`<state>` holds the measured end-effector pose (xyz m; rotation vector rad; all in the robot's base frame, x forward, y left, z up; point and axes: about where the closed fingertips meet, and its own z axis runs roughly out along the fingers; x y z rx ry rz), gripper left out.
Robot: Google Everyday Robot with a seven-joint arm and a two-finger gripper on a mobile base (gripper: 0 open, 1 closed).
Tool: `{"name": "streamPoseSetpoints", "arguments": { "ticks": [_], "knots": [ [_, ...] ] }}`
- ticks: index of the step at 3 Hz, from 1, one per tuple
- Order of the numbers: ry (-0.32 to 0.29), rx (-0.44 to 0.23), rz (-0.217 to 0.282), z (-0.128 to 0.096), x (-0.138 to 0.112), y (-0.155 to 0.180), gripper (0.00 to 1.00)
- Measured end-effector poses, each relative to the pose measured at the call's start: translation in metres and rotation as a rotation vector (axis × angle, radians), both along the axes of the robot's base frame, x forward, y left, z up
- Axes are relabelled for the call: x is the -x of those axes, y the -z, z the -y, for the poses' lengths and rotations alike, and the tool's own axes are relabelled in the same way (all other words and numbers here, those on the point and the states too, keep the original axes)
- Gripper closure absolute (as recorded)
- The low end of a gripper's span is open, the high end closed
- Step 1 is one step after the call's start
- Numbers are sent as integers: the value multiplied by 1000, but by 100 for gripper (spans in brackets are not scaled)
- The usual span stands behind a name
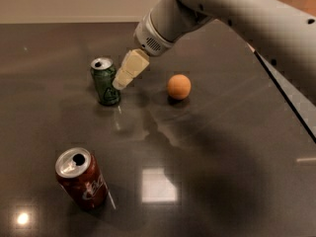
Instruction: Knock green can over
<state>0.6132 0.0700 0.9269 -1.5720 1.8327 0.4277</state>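
One-arm robot at a dark, glossy bench. The pale grey arm enters from the upper right and slopes down and to the left, ending in a ribbed wrist from which the cream-coloured gripper projects. The jaws are wide open but, seen edge-on, look like a single tapered wedge, and hold nothing. The wedge points down and left, and its tip lies against, or just beside, the upper right side of the green can; actual contact cannot be confirmed from this view.

The green can stands upright in the far-left part of the bench, its silver top and dark opening facing up, and casts a faint reflection in the surface toward the near side. To its right, apart from both can and gripper, lies an orange ball. A red-brown cola can with white script stands near the front left, well apart from the green can, its silver top visible. A bright square reflection sits on the bench just right of the cola can.
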Motion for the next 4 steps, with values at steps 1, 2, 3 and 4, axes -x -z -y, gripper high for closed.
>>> {"name": "streamPoseSetpoints", "arguments": {
  "ticks": [1, 2, 3, 4],
  "knots": [
    [28, -22, -23, -15, -12, 12, 0],
    [37, -43, -41, -29, -16, 17, 0],
    [14, -70, -54, -40, -8, 16, 0],
    [-13, -84, -63, -49, 1, 15, 0]
  ]
}}
